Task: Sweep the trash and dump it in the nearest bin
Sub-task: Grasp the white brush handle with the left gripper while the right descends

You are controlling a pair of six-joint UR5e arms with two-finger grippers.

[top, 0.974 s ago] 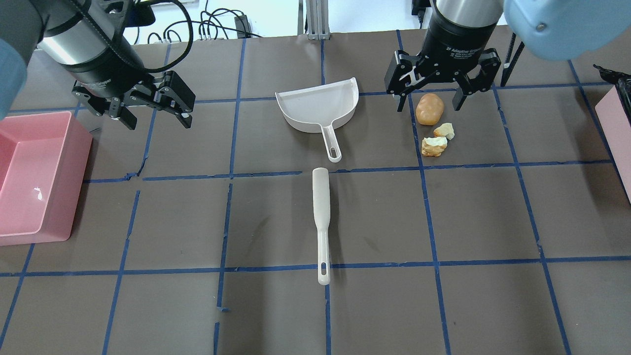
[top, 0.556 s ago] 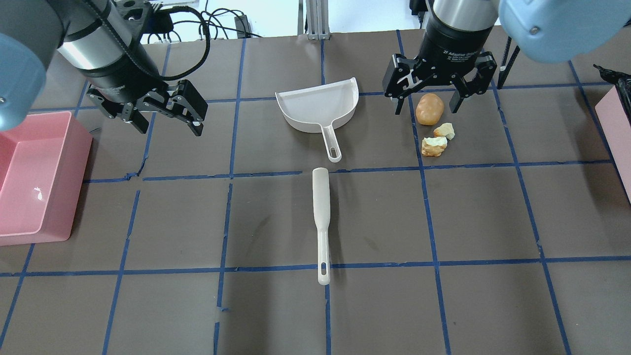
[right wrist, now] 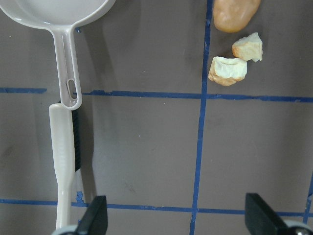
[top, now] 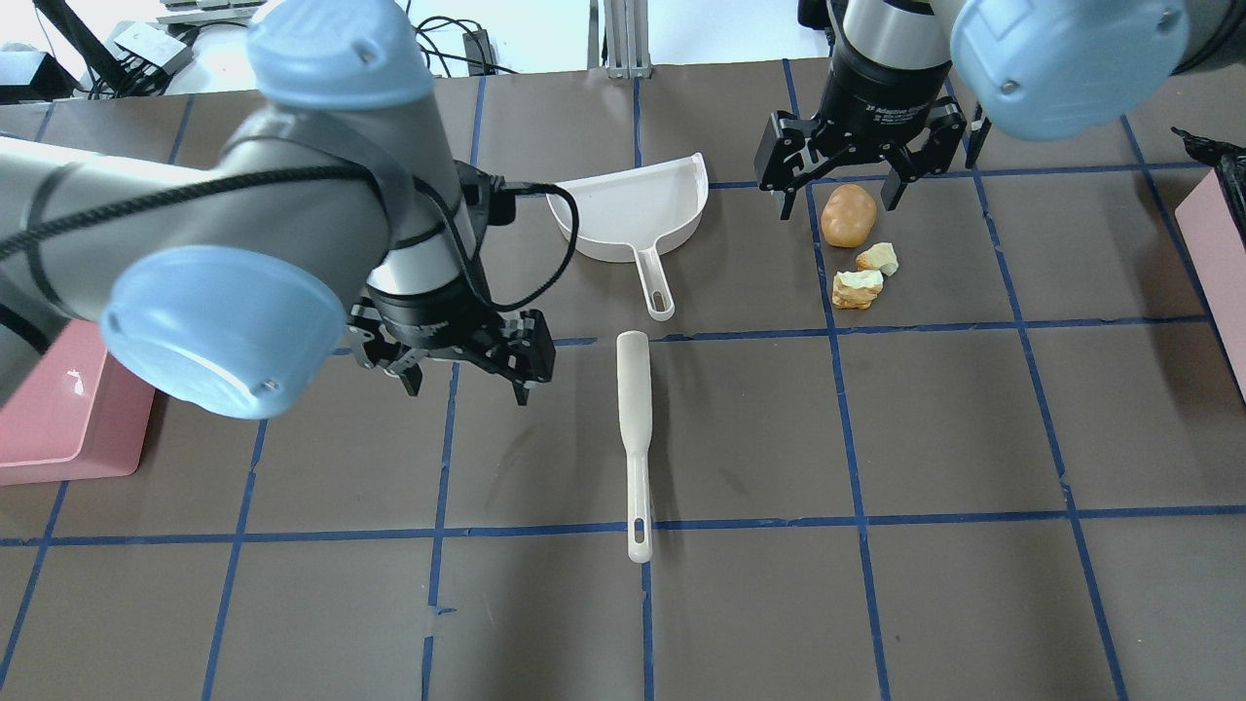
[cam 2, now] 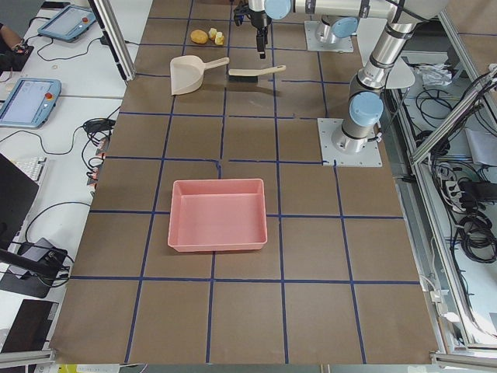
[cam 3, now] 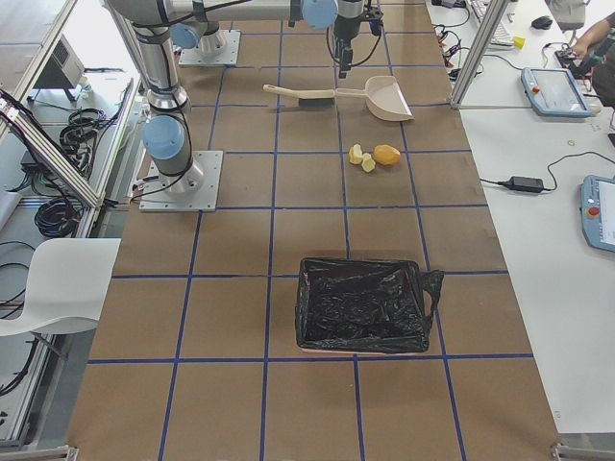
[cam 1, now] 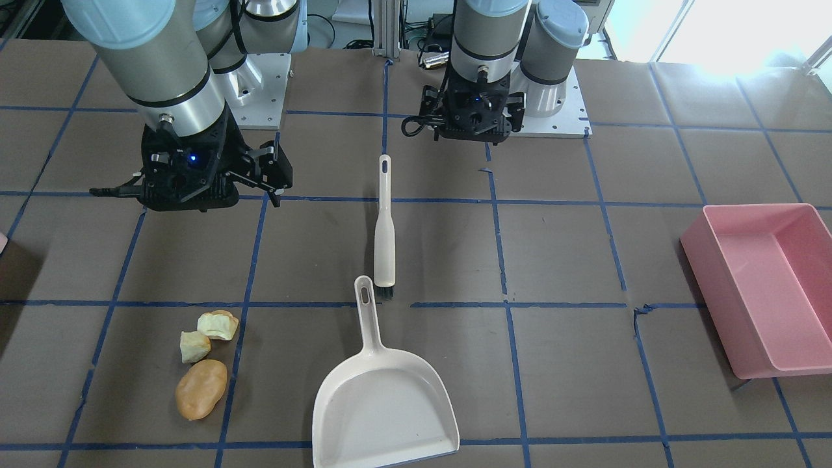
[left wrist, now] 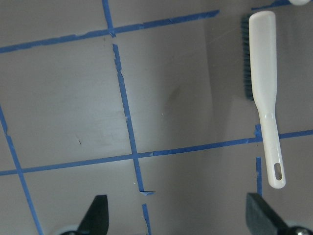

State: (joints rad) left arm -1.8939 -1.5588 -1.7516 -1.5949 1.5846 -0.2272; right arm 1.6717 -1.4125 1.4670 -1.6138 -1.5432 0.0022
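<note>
Left fingers (top: 522, 382) and right fingers (top: 785, 195) are spread, empty; the brush (top: 634, 409) is probably best pinched squarely mid-handle.

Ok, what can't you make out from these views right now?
Pale pink bin: overhead view's right edge cuts it; only a corner shows.
White plastic dustpan: one corner behind the left arm overhead; front-facing view's bottom edge cuts its mouth.
Left gripper: fingers hidden under its wrist in the front-facing view.

On the desk (cam 1: 585, 364) you see the brush (cam 1: 383, 221) at centre, the dustpan (cam 1: 383, 403) toward your edge, scraps (cam 1: 201, 389) toward your left corner.
</note>
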